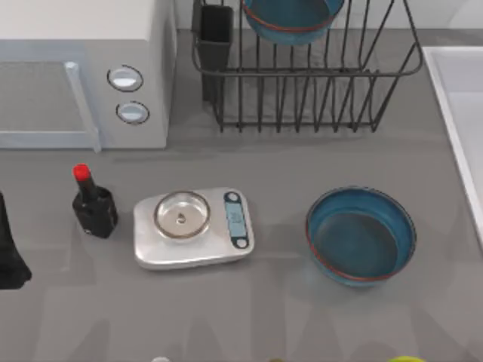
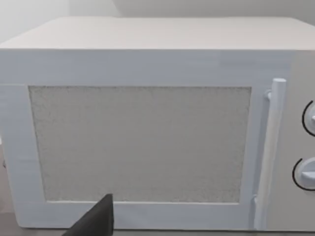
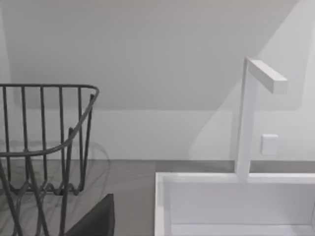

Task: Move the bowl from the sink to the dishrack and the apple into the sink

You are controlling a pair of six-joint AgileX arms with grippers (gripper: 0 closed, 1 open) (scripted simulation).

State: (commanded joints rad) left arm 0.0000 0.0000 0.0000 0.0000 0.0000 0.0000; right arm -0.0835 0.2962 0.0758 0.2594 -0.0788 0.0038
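Note:
One deep-blue bowl [image 1: 361,236] with a reddish rim sits upright on the grey table, right of centre and just left of the sink [image 1: 462,113]. A second, alike blue bowl [image 1: 290,19] rests in the black wire dishrack [image 1: 302,98] at the back. The sink's white rim [image 3: 197,179] and the dishrack [image 3: 44,147] also stand ahead of my right gripper [image 3: 96,219], of which a dark part shows. My left arm [image 1: 9,253] waits at the table's left edge, and its gripper [image 2: 96,221] faces the microwave door. The apple just peeks into view at the near edge, right of centre.
A white microwave [image 1: 83,75] fills the back left. A dark bottle with a red cap [image 1: 93,205] stands left of a silver kitchen scale [image 1: 192,228]. The dark cutlery cup [image 1: 216,38] is at the rack's left corner. A white faucet [image 3: 248,118] rises behind the sink.

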